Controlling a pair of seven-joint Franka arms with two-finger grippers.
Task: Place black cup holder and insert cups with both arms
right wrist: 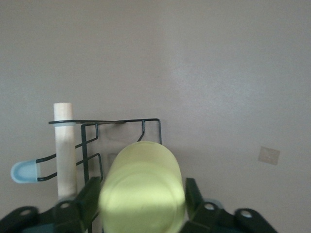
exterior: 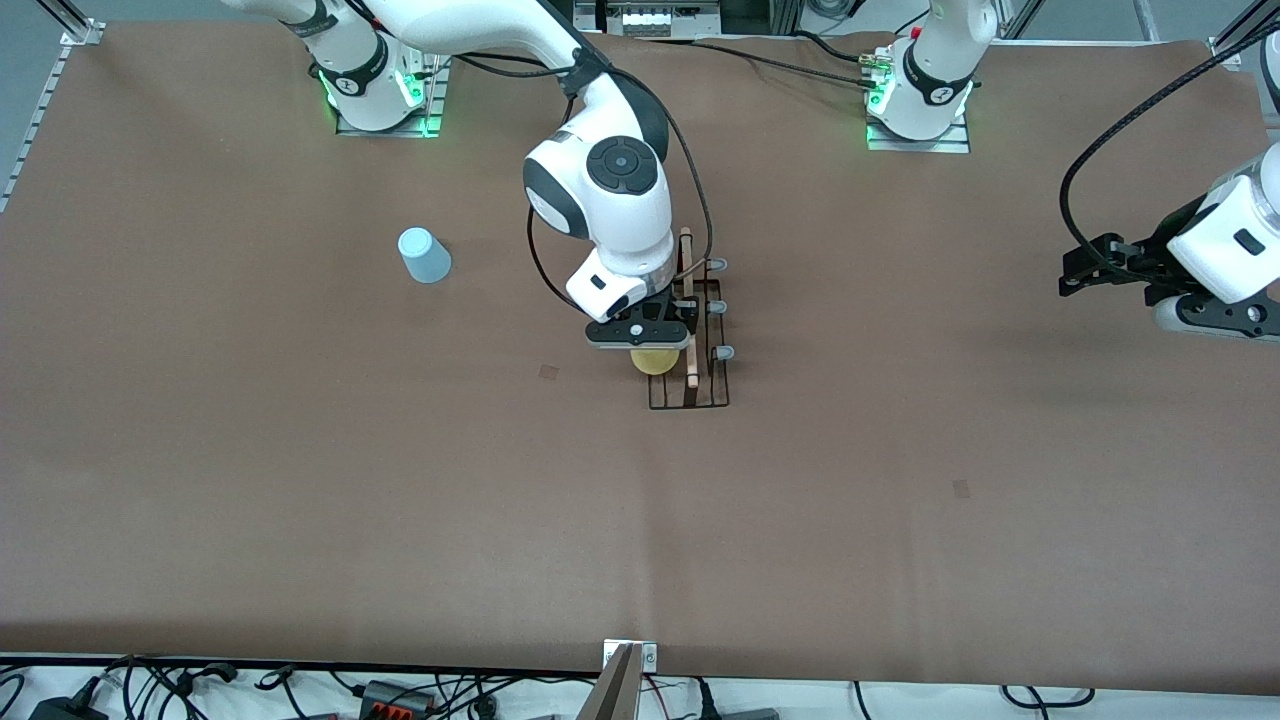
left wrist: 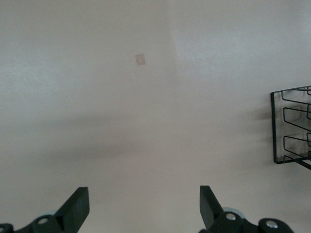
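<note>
Clearly, the black cup holder stood near the middle of the table, with its wooden rod handle on top and grey-tipped pegs pointing toward the left arm's end of the table. The right end effector was low over the holder. In the right wrist view the yellow cup sat between its two fingers, bottom toward the camera. The fingers stood close on both sides of the cup, but whether they pinched it or had let it go could not be told from the pictures. The cup seemed to sit on a peg of the holder, though the peg itself was hidden.

The light blue cup lay well apart from the holder, toward the right arm's end of the table. A third cup was not visible.

The left end effector waited above the left arm's end of the table, its fingers spread wide and holding nothing.

The cups looked light, thin and smooth, so they probably slip easily and bend a little under a strong squeeze. A gentle hold across the tapered wall, near the middle of the cup, seemed the best. The wire holder looked stiff but light, so a push on a peg could move it over the table
</note>
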